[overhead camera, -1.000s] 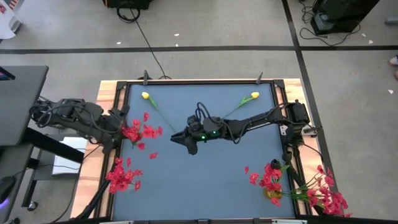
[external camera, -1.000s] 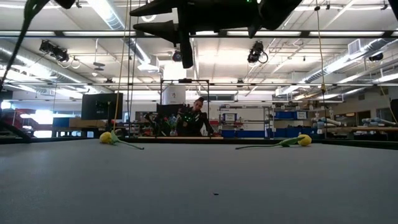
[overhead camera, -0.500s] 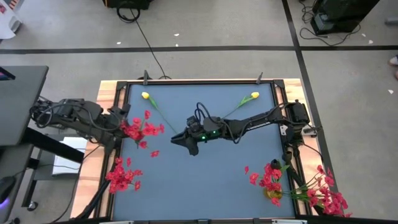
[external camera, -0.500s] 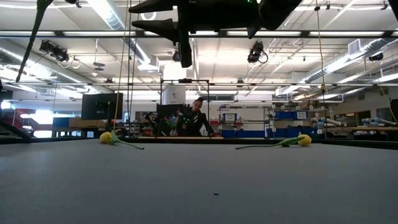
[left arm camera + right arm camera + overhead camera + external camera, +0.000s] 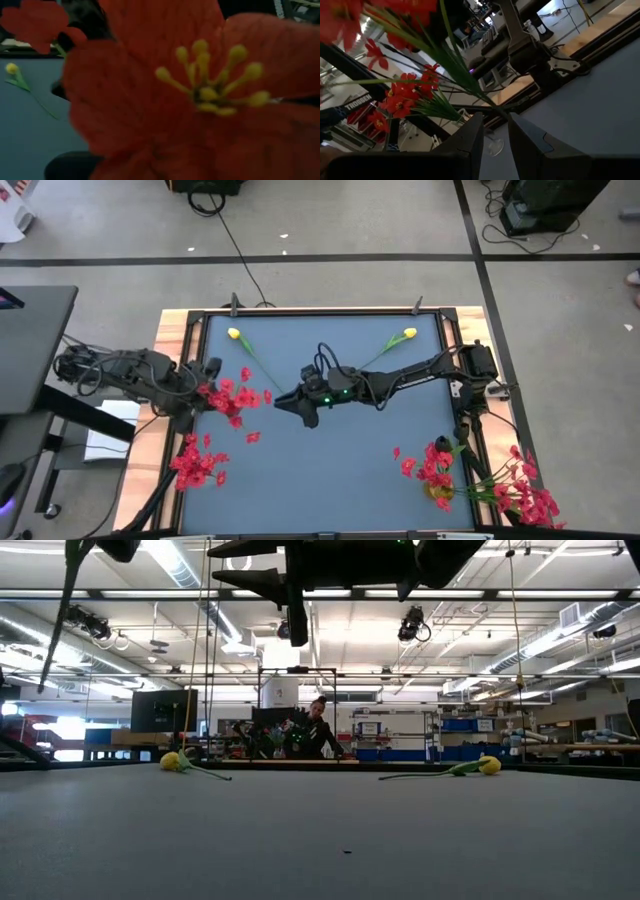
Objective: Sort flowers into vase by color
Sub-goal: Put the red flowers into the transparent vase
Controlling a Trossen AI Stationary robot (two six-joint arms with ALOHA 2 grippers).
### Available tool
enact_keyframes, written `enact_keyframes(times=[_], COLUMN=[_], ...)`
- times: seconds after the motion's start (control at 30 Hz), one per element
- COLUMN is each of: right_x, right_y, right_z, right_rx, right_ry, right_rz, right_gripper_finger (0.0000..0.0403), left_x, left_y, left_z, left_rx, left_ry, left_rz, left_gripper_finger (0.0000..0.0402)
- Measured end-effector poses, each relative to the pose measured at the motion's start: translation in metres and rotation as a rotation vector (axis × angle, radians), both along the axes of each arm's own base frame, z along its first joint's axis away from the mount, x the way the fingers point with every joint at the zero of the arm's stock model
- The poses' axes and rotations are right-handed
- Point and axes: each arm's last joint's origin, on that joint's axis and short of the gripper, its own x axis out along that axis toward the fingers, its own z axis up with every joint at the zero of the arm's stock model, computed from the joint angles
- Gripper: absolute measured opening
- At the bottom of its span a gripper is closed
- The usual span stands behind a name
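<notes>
A bunch of red flowers [image 5: 238,393] hangs in the air left of the table's middle, with my left gripper [image 5: 207,375] shut on it. One red blossom [image 5: 150,100] fills the left wrist view. My right gripper [image 5: 282,401] hovers at mid-table and points at the bunch. Its fingers [image 5: 470,142] stand a little apart with nothing between them. Two yellow tulips [image 5: 234,334] [image 5: 409,334] lie flat at the far side. A vase with red flowers [image 5: 197,460] stands at the near left edge. Another vase [image 5: 440,485] stands at the near right. My left gripper holds the red bunch close under its blossoms, which hide the fingers. It comes from the table's left, nearly level and tipped a little down. The bunch is lifted clear of the table. Its green stalk [image 5: 58,620] hangs slanting below the gripper with its end free.
More red flowers [image 5: 520,495] spill over the table's near right corner. A black frame [image 5: 320,310] runs round the dark table top. In the low view a person [image 5: 318,730] shows far behind the table.
My left gripper has moved toward the table's right and a little down, tipping forward. It has carried the red bunch closer to my right gripper. The hanging stalk has swung and now reaches lower.
</notes>
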Motion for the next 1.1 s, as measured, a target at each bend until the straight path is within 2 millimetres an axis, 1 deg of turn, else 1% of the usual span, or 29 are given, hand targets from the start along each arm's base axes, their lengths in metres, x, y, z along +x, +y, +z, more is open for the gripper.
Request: enact_keyframes(times=[0.07, 0.2, 0.43, 0.6, 0.7, 0.83, 0.9, 0.97, 1.03, 1.1], right_x=[0.0, 0.0, 0.001, 0.001, 0.0, 0.0, 0.0, 0.0, 0.0, 0.0], right_y=[-0.001, -0.006, -0.013, -0.015, -0.016, -0.017, -0.017, -0.015, -0.013, -0.012], right_z=[0.0, 0.0, 0.0, 0.0, 0.0, 0.0, 0.0, 0.0, 0.0, 0.0], right_rx=[0.001, 0.022, 0.046, 0.069, 0.094, 0.114, 0.125, 0.13, 0.133, 0.136], right_ry=[0.0, 0.003, 0.002, 0.001, 0.002, 0.0, -0.001, -0.002, -0.002, -0.003], right_rz=[-0.005, -0.036, -0.128, -0.187, -0.226, -0.266, -0.279, -0.289, -0.292, -0.3], right_gripper_finger=[0.01, 0.01, 0.01, 0.01, 0.01, 0.01, 0.01, 0.01, 0.01, 0.01], left_x=[0.0, -0.007, -0.029, -0.045, -0.056, -0.077, -0.089, -0.099, -0.103, -0.104], left_y=[-0.001, -0.001, -0.001, 0.002, 0.005, 0.011, 0.015, 0.017, 0.017, 0.015], left_z=[-0.004, -0.005, 0.002, 0.005, 0.015, 0.039, 0.048, 0.051, 0.049, 0.048], left_rx=[-0.01, -0.023, -0.085, -0.098, -0.101, -0.106, -0.108, -0.138, -0.168, -0.185], left_ry=[0.006, -0.006, -0.087, -0.151, -0.209, -0.273, -0.247, -0.188, -0.13, -0.118], left_rz=[-0.025, -0.086, -0.314, -0.373, -0.373, -0.353, -0.349, -0.37, -0.417, -0.477], left_gripper_finger=[0.0001, 0.0, 0.0, 0.0, 0.0001, 0.0003, 0.0003, 0.0003, 0.0003, 0.0002])
